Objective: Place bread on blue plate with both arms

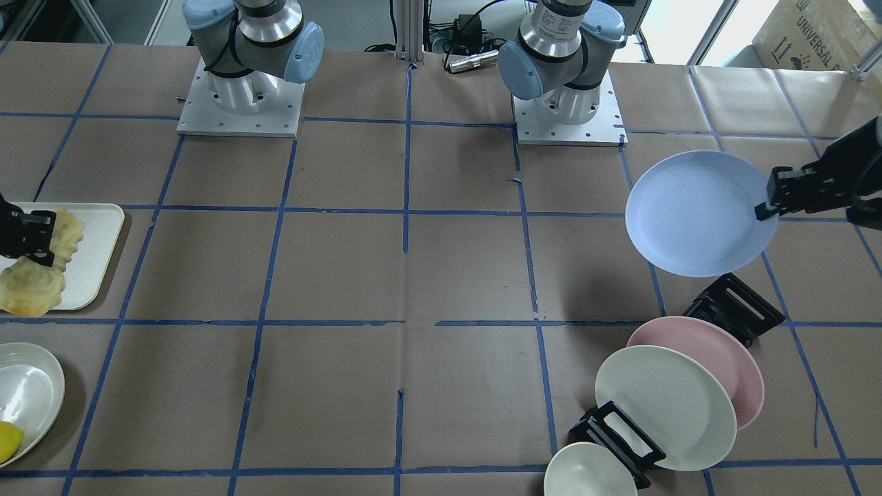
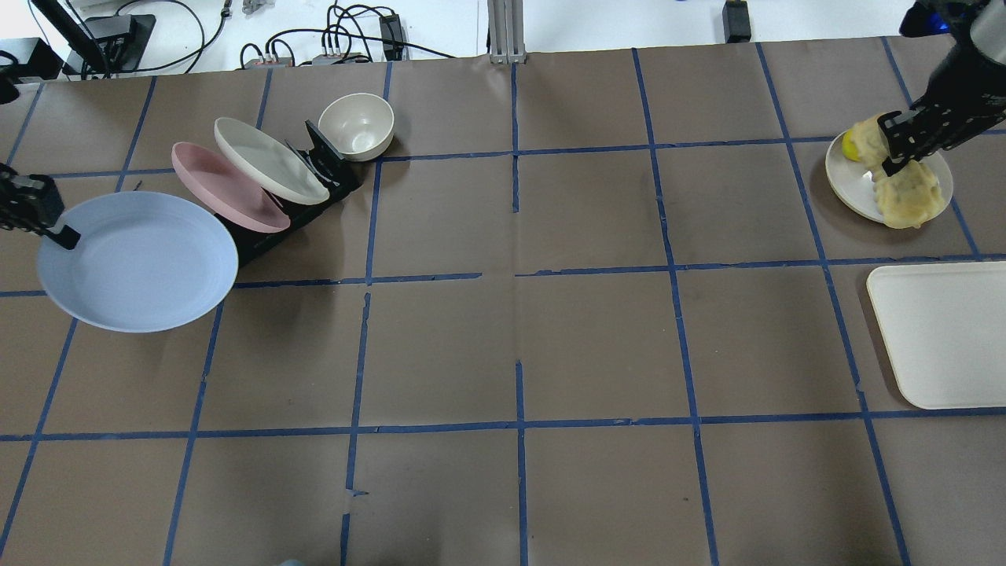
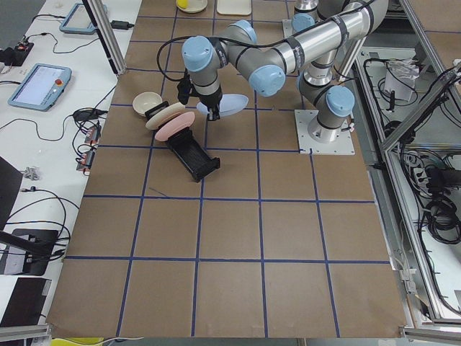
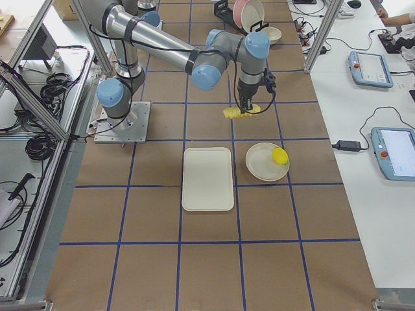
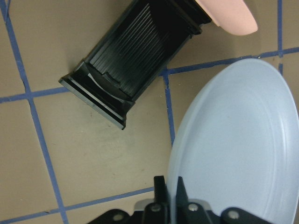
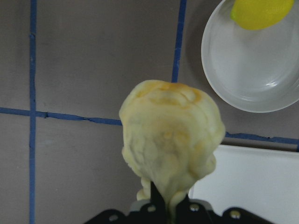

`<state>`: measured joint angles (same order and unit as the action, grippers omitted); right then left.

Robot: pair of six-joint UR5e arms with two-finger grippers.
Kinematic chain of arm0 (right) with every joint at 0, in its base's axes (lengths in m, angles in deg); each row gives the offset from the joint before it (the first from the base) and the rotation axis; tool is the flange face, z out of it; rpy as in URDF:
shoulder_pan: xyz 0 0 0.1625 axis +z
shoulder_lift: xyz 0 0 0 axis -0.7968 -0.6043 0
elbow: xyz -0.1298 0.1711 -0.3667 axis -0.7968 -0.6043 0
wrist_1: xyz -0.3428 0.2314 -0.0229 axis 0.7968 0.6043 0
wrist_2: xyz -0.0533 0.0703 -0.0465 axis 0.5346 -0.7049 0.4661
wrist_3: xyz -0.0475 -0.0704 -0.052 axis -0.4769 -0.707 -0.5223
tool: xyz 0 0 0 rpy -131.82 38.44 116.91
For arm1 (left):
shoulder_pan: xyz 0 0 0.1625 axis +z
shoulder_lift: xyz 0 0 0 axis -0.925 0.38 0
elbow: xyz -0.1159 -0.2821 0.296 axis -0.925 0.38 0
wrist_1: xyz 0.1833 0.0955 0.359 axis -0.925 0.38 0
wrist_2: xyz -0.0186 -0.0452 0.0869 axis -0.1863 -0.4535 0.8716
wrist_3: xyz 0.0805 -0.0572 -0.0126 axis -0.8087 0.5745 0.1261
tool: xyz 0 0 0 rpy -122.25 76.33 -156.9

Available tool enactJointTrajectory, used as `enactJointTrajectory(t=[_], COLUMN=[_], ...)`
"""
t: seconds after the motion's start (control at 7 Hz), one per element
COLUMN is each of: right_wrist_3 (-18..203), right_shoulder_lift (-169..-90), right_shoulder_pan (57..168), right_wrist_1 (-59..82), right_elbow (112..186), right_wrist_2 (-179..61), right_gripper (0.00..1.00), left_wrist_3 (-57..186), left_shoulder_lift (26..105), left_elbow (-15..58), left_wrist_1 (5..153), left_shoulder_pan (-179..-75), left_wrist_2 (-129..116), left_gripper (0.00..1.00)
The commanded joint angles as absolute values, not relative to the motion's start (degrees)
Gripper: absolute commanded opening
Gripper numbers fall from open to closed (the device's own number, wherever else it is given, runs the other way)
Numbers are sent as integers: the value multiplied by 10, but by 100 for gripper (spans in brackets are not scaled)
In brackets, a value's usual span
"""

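Overhead exterior view: left gripper (image 2: 64, 234) pinches the blue plate (image 2: 137, 263) by its rim, raised at the table's (image 2: 519, 330) left end. Right gripper (image 2: 894, 161) clamps the bread (image 2: 910, 196) at the right end. Recommended: level the plate, centre the bread over it before releasing

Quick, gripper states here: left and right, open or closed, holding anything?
The left gripper: closed on the rim of the blue plate.
The right gripper: closed on the bread.
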<state>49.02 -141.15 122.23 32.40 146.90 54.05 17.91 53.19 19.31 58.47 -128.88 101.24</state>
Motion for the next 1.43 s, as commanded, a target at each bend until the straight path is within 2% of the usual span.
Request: enactJointTrajectory(t=[0.0,0.14,0.71,0.86,1.0,1.14,1.29], right_wrist_3=[528,537,717,720,720,719,719], right_shoulder_lift=[-1473,-1483,-1460,-1444,-1439,-1437,-1435], right_shoulder_pan=[1288,1320,1432,1448,1448,1448,1448], right_wrist_1=[278,278,287,302,308,315,316], right_elbow=[1468,1468,1475,1469,1468,1467,1467], right_wrist_2=[544,546,545,545,545,546,545], right_gripper=[0,0,0,0,0,0,0], left_wrist_3=[423,545,799,870,899,899,888], left_shoulder_lift=[533,537,560,574,576,575,571], left_elbow=[240,258,274,291,313,328,325], left_wrist_1=[499,402,284,248,213,211,215], left_shoulder_pan=[-1460,-1529,-1688,-1726,-1756,-1761,-1756], left_wrist_2=[979,928,928,928,930,934,930], left_gripper=[5,5,5,6,11,99,100])
